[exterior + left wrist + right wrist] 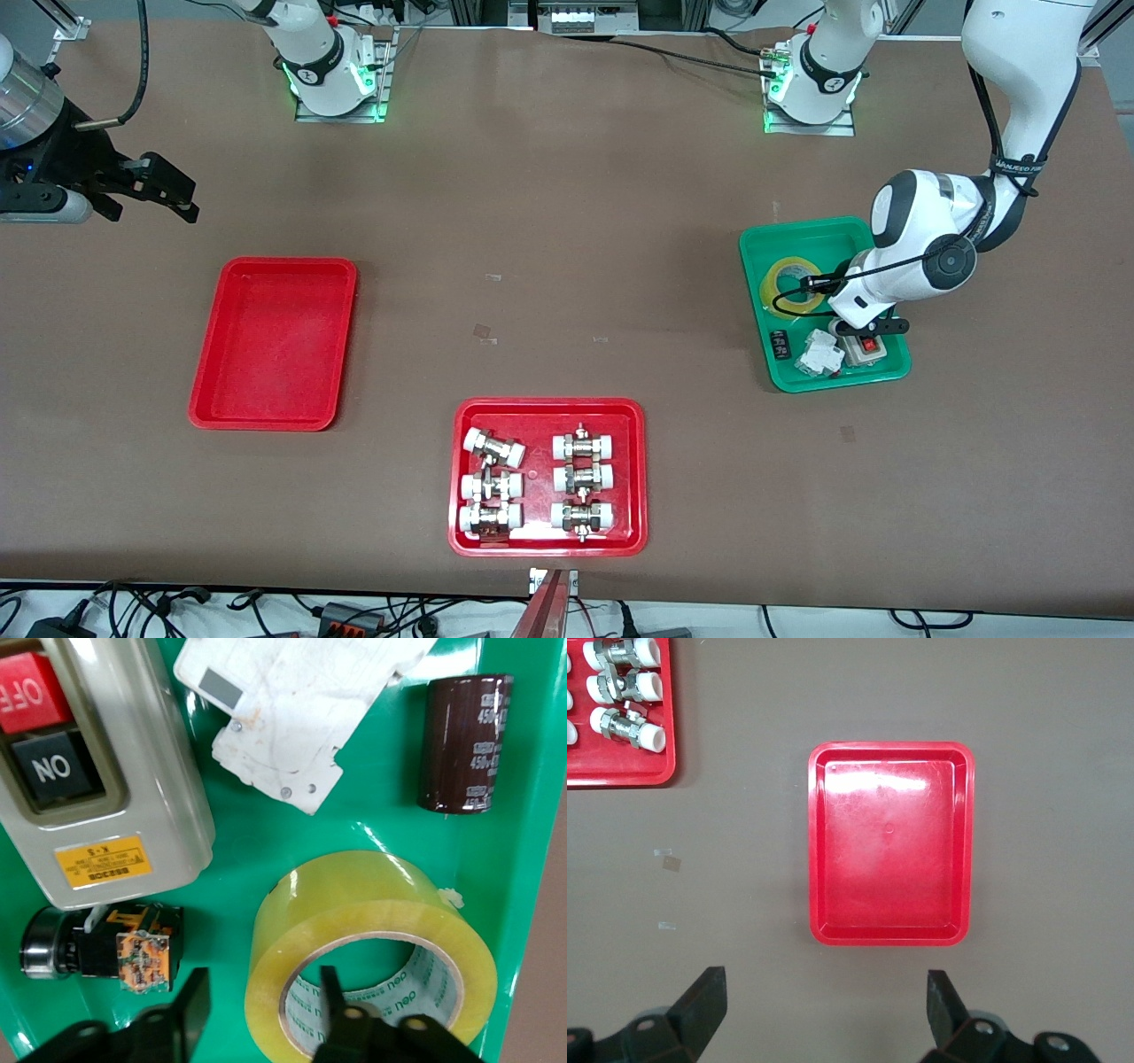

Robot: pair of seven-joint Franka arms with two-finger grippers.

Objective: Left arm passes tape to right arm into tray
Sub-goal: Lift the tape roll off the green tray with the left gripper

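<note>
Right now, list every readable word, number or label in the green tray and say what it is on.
"OFF": red button of the grey plastic switch box.
"ON": its black button.
"450": dark cylindrical capacitor.
"deli": pale core of the yellow translucent tape roll.
Yellow sticker on the box: too blurred.

Bright, even overhead light with soft, faint shadows. White glare sits on the red tray toward 12 o'clock and on the green tray floor. The black fingers at 6 o'clock look blurred.
</note>
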